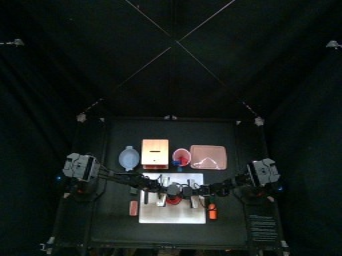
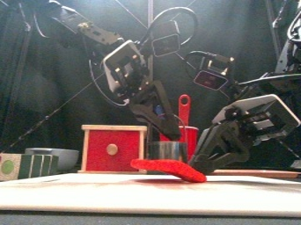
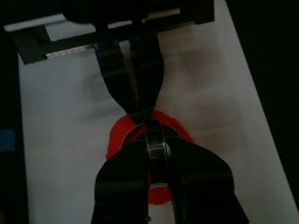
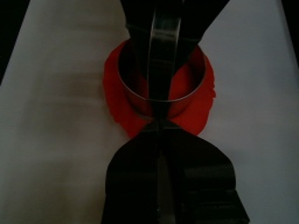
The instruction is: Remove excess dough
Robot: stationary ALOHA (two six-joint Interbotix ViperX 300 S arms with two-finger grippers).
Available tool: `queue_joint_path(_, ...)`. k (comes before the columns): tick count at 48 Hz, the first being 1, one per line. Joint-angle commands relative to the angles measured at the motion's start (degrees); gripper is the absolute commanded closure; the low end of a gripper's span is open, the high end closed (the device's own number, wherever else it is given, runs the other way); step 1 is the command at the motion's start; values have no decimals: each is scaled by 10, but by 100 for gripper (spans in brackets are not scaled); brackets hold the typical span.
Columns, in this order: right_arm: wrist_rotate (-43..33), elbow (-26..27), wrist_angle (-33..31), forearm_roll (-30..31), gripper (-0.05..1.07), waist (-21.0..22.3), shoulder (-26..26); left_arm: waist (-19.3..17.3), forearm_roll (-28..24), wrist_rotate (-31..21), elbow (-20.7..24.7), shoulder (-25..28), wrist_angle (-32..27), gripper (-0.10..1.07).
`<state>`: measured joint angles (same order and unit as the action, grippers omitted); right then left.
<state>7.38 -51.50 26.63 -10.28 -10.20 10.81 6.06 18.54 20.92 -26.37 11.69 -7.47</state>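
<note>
red excess dough (image 2: 168, 169) lies flat on white mat (image 2: 70, 189), near mat's middle; one edge lifts off mat toward right. metal ring cutter (image 4: 163, 80) stands on dough, red rim showing all round it. left claw (image 4: 162, 103) clamped on ring wall. right claw (image 3: 149, 138) down at dough edge, jaws close together; grip on dough not clear. bare mat wide to either side. red box (image 2: 114, 148) stands behind, apart, on worktop (image 1: 120, 130).

A red-faced wooden box (image 2: 114, 148) stands behind the white mat (image 2: 70, 192).
</note>
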Motion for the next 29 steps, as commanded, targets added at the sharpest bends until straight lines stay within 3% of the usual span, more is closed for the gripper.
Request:
queue_joint_path(1,-1,1,-7,-1,67,0,-4,-3,-3,1,13,-29,7,50)
queue_joint_path(19,-1,4,-11,-2,67,1,-4,-4,-4,1,-10,-76,5,50)
queue_joint_path(29,1,9,-11,0,67,1,-4,-14,-4,1,-65,-98,7,50)
